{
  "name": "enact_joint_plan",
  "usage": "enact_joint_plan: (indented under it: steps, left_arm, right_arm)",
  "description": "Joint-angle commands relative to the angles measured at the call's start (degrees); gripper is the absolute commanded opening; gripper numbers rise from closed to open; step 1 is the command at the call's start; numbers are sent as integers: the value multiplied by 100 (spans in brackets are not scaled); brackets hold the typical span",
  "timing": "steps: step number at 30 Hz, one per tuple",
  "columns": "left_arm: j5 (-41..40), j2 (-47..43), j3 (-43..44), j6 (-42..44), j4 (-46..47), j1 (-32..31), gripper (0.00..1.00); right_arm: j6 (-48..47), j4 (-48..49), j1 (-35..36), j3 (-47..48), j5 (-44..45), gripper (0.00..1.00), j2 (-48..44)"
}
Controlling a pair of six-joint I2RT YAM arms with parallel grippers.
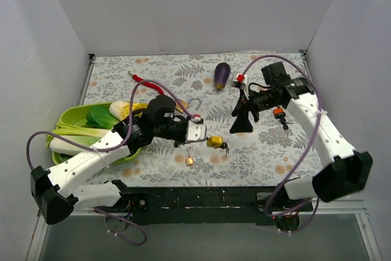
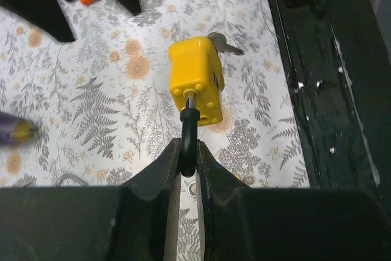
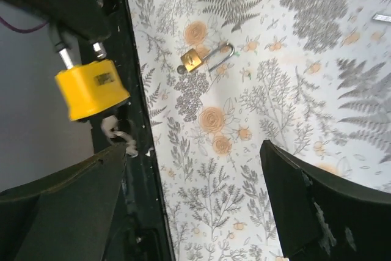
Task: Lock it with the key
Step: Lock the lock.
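My left gripper (image 2: 188, 151) is pinched tight on the black shackle (image 2: 187, 128) of the yellow padlock (image 2: 195, 80). It holds the lock out over the table (image 1: 269, 151), near the front edge and about midway across. The key (image 2: 223, 44) sticks out of the end of the lock body farthest from my fingers.

My right gripper (image 1: 242, 128) stands wide with nothing in it. It hangs just beyond the padlock, apart from it, with its jaws aimed down toward it. In the right wrist view the lock sits off to the left of the gap between the fingers.

A brass padlock (image 1: 190, 160) lies on the table just in front of the left gripper. An eggplant (image 1: 222, 74) lies toward the back.
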Motion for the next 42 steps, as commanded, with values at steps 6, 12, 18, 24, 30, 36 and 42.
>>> enact_joint_plan:
  steps: [6,12,18,24,30,36,42]
  left_arm:
    - [1503,531,1301,-2954,52,1002,0]
    - [2101,505,1170,-3851,509,1020,0]
    - [2066,391,976,-4545,1168,1037,0]
    - [1944,285,809,-4836,1459,1125,0]
    - [1820,135,564,-5204,1845,1266,0]
    - [1768,206,475,-6039,2381,1415,0]
    - [1715,188,335,-6663,2777,1521,0]
  right_arm:
    - [740,2198,69,-1158,110,98,-2221]
    - [528,2110,437,-1009,118,95,-2100]
    - [976,2689,877,-1255,57,94,-1967]
    - [1241,3332,1097,-1607,-118,93,-2222]
    - [1529,3742,1194,-1896,74,94,-2319]
    - [2111,4632,1422,-2284,426,89,-2512]
    - [2417,5352,1545,-2547,1094,74,-2784]
